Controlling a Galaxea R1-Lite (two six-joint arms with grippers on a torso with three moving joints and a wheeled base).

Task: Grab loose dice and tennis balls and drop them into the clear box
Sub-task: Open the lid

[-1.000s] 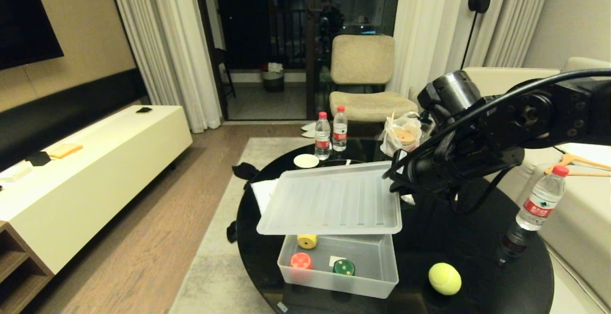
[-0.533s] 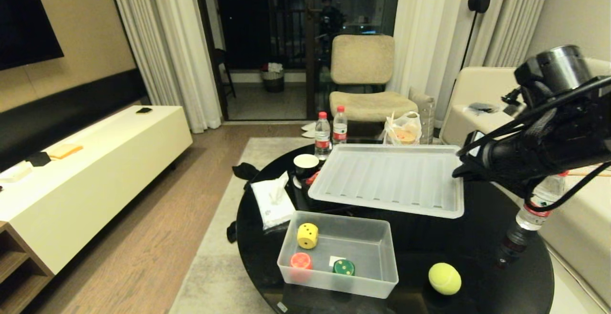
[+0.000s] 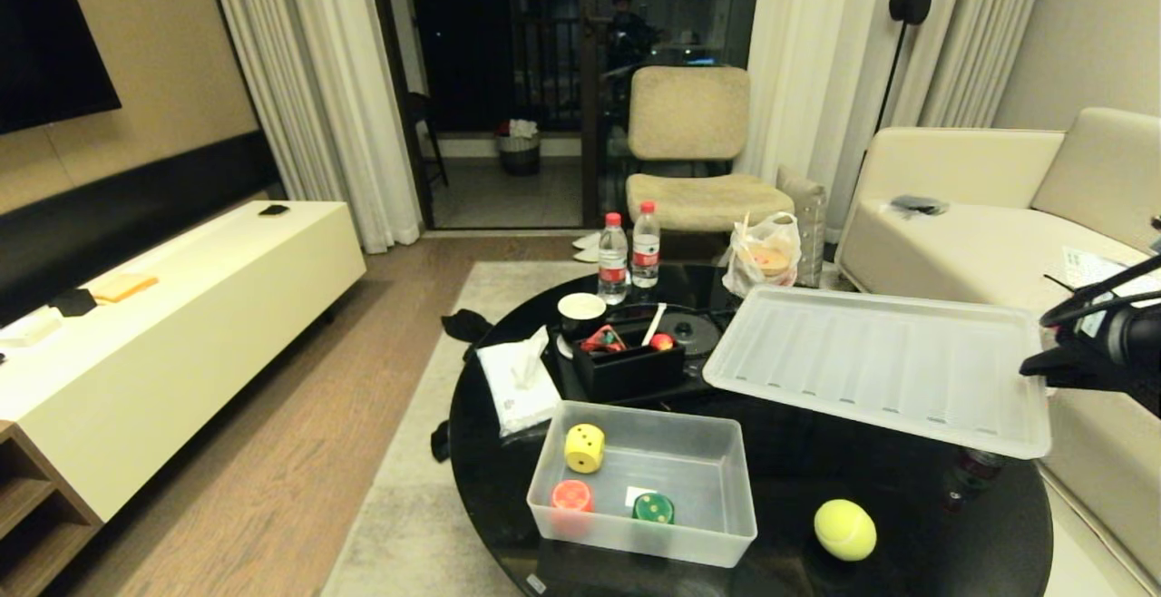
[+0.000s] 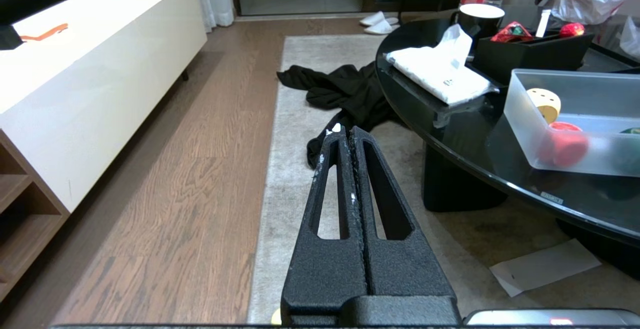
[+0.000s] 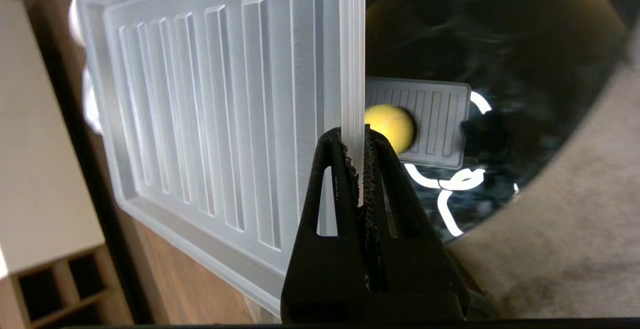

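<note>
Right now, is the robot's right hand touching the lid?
Touching. The right wrist view shows the right hand pinching the lid's rim between its shut fingers, with no gap.

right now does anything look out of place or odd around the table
Yes. Dark clothing lies crumpled on the rug against the round table, and a loose paper sheet lies on the floor beside its base. The right gripper holds the lid off the clear box.

- Home living room, evening
- cream sofa [image 3: 980, 216] right of frame, upholstered chair [image 3: 691, 148] centre back
- long curtains [image 3: 308, 80] beside dark balcony door [image 3: 508, 62]
- low white TV cabinet [image 3: 181, 307] at left, rug [image 3: 426, 452] on wood floor
- round black coffee table [image 3: 862, 479] in the foreground
</note>
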